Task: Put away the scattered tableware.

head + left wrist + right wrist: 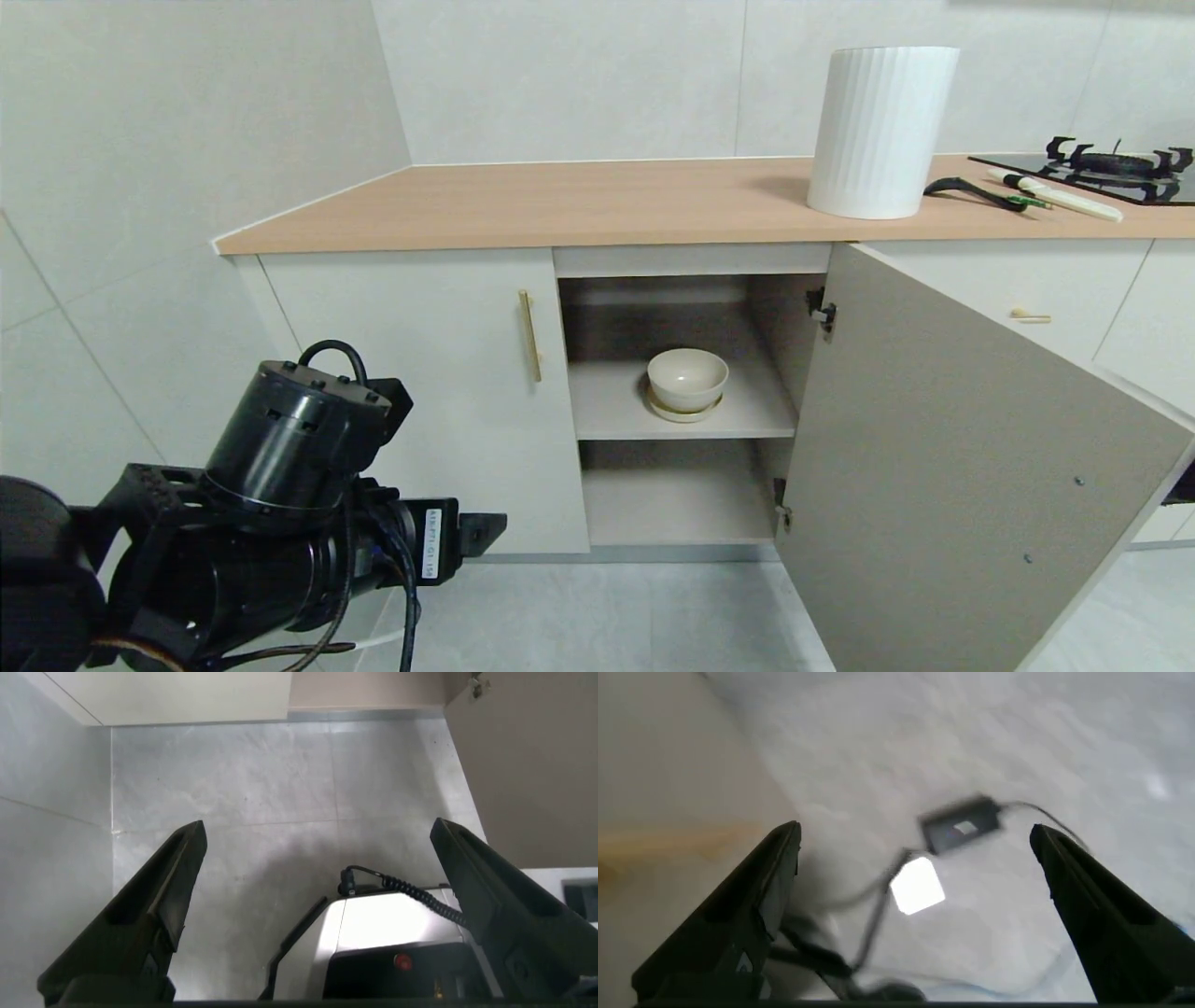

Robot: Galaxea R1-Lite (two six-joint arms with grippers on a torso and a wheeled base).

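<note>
Head view, bowl (688, 378) on saucer (684, 412) on middle cupboard shelf (611, 403), door (943, 467) swung open to its right, white canister (880, 131) on counter (560, 201), left wrist view, my left gripper (318, 831) jaws apart over floor tiles (280, 775), right wrist view, my right gripper (915, 833) jaws apart above black box (957, 826) on cable.

On shelf (616, 411), centre: bowl (688, 377) atop plate (684, 413) | on worktop (560, 201), toward right edge: canister (880, 131) | right of canister: utensils (1055, 198), hob (1120, 168)
</note>
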